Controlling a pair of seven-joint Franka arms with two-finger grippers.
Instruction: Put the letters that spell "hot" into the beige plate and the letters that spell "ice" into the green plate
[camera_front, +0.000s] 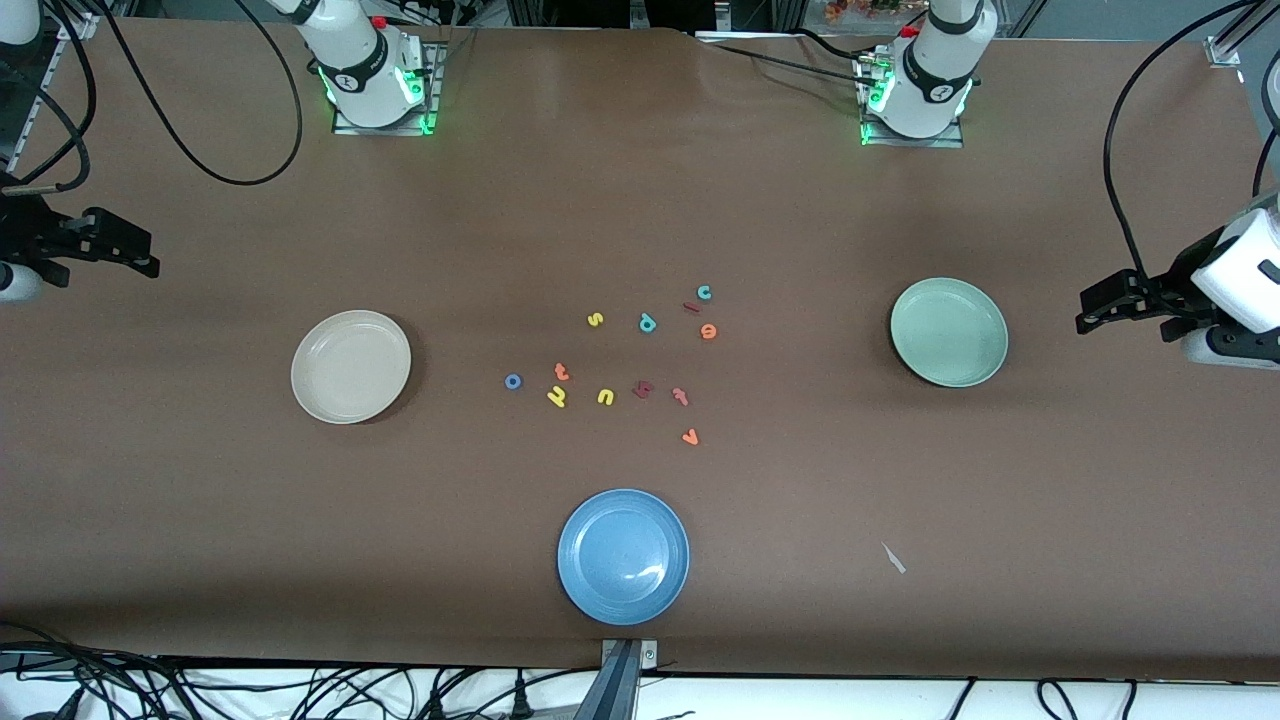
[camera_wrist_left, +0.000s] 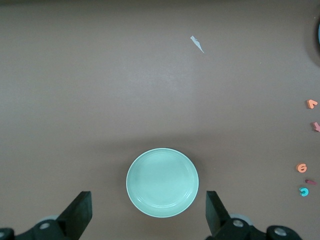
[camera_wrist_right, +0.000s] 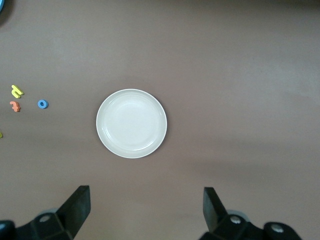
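Note:
Both plates hold nothing: the beige plate (camera_front: 350, 366) (camera_wrist_right: 131, 123) toward the right arm's end and the green plate (camera_front: 948, 332) (camera_wrist_left: 162, 175) toward the left arm's end. Between them lie the blue "o" (camera_front: 512, 381) (camera_wrist_right: 42, 104), orange "t" (camera_front: 561, 372) (camera_wrist_right: 15, 106), yellow "h" (camera_front: 557, 397) (camera_wrist_right: 17, 91), teal "c" (camera_front: 704, 292) (camera_wrist_left: 303, 191), dark red "i" (camera_front: 691, 307) (camera_wrist_left: 310, 182) and orange "e" (camera_front: 708, 331) (camera_wrist_left: 301, 168). My left gripper (camera_front: 1085, 310) (camera_wrist_left: 148, 199) hangs open over the table's end by the green plate. My right gripper (camera_front: 150, 255) (camera_wrist_right: 145, 193) hangs open by the beige plate. Neither holds anything.
A blue plate (camera_front: 623, 556) sits nearest the front camera. Other letters lie among the cluster: yellow "s" (camera_front: 595, 320), teal "p" (camera_front: 647, 322), yellow "u" (camera_front: 605, 397), a dark red letter (camera_front: 642, 389), pinkish "t" (camera_front: 680, 396), orange "v" (camera_front: 689, 436). A white scrap (camera_front: 893, 558) lies on the cloth.

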